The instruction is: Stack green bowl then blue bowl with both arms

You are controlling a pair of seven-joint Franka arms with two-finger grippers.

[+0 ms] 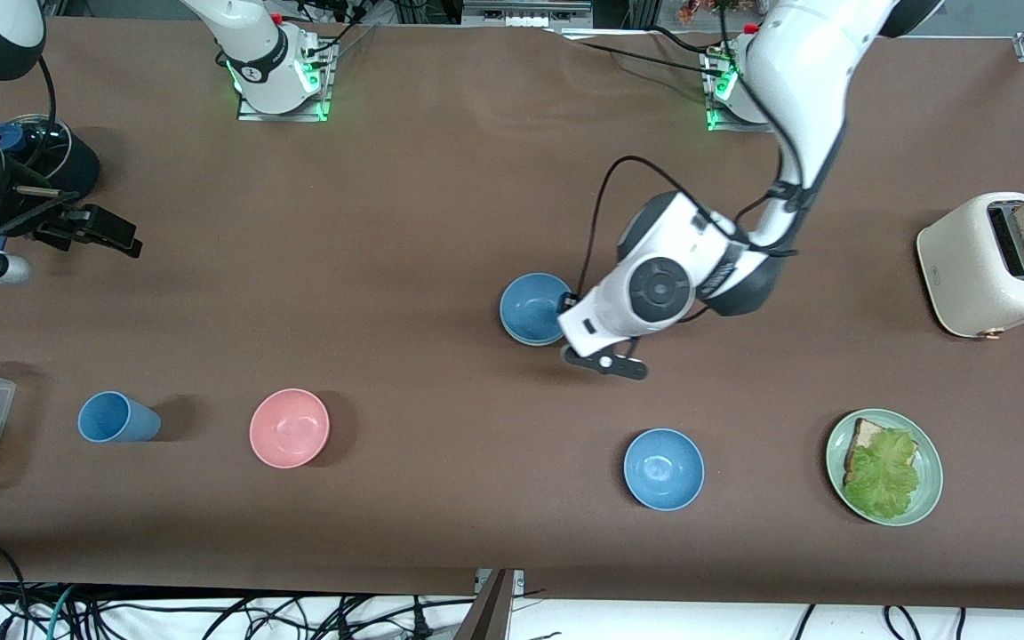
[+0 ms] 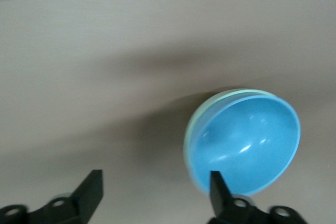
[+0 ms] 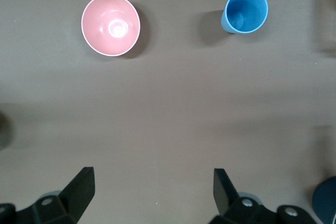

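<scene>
Bowls nested: blue bowl (image 1: 532,307) sits inside the green bowl (image 2: 190,129), of which only a pale rim shows around it. Stack stands mid-tabletop (image 1: 405,204), toward the left arm's end. Clock bearings are taken from the stack in the front view, 12 pointing at the arm bases.

Left gripper (image 2: 156,192) hangs over bare tabletop just beside the stack, at 4 o'clock. Its jaws are spread wide with nothing between them.

Second blue bowl (image 1: 663,468) at 5 o'clock, near. Green plate (image 1: 930,484) with toast and lettuce at 4 o'clock. Toaster (image 1: 979,276) at 3 o'clock. Pink bowl (image 1: 289,428) and blue cup (image 1: 116,418) at 8 o'clock, the cup farther out.

Right gripper (image 3: 152,192) waits over the tabletop at the right arm's end, jaws wide and empty.
</scene>
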